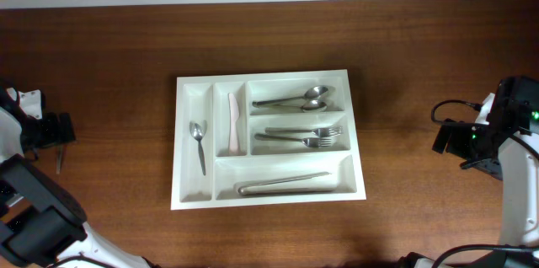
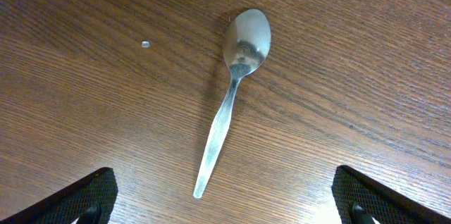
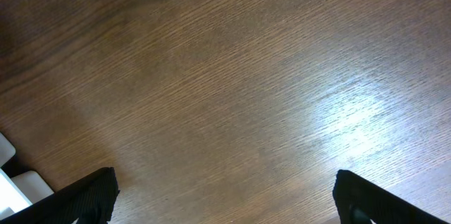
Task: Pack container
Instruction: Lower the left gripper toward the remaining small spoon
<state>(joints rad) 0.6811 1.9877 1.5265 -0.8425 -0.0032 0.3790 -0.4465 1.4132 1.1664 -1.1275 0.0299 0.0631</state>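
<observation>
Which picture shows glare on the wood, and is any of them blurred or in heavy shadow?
Right wrist: a pale glare patch on the table, right of centre. Left wrist: the spoon is sharp, with a soft shadow left of its handle. Overhead: even light, the container sharp, no heavy shadow.

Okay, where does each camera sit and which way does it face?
Overhead: fixed above the table, facing straight down at the tray; left arm and right arm show at the sides.
Left wrist: on the left arm, facing down at a spoon on the table; the open left tool's fingertips fill the bottom corners.
Right wrist: on the right arm, facing down at mostly bare table; the open right tool's fingertips fill the bottom corners.
Shared: all see the same table; the sliver by the left arm overhead is probably that spoon.
</observation>
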